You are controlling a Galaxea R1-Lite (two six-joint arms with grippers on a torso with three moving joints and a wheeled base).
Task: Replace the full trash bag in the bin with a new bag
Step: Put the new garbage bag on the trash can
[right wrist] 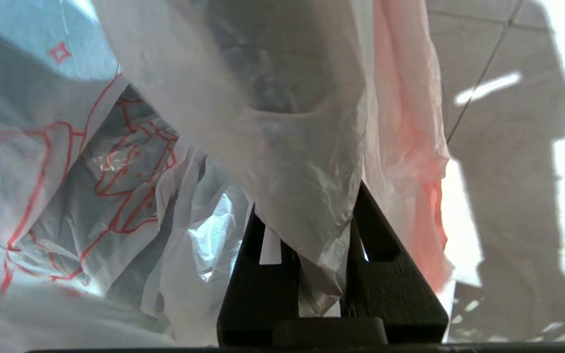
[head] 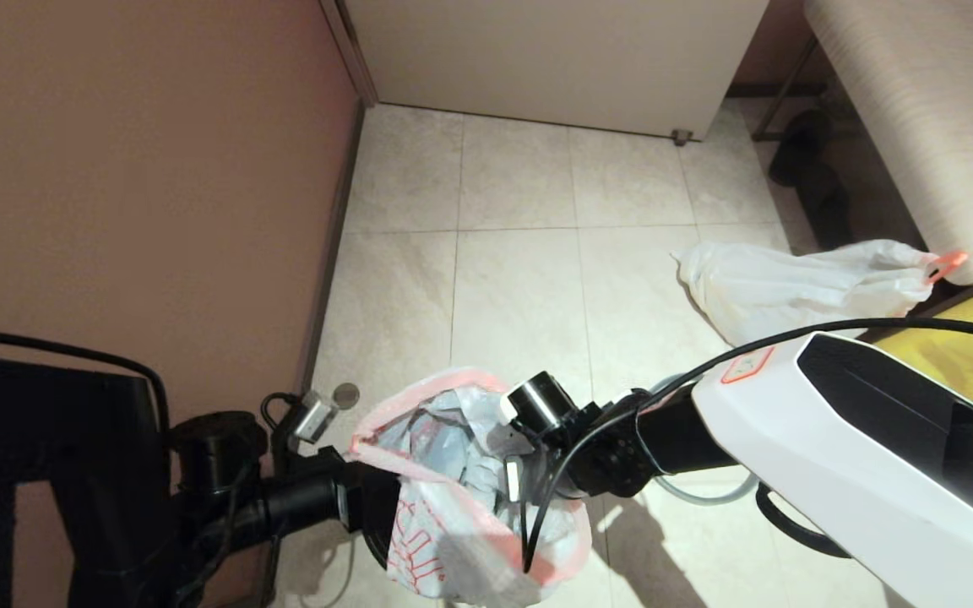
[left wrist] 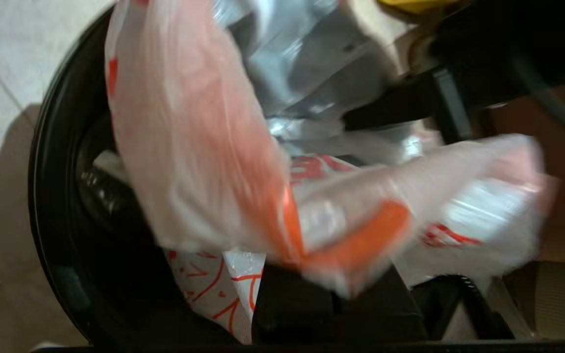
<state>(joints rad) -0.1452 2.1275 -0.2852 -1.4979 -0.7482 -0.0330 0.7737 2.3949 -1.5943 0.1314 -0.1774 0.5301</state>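
Here the new bag point(head: 453, 498), a thin translucent film with orange-red print and orange edges, hung from the right gripper into the bin point(left wrist: 62, 206). The right gripper point(right wrist: 321, 230) was pinching a fold of the bag's rim, its jaws pressed nearly together on the plastic; the printed body hung just beyond the fingertips. The left gripper point(left wrist: 321, 294) sat under the opposite orange edge, its jaws closed on nothing. The film appeared light, limp and slippery, liable to tear or slide from a shallow grip; the doubled orange hem looked the soundest place to hold. The full trash bag point(head: 799, 287) lay on the floor point(head: 520, 253), well apart from both grippers.
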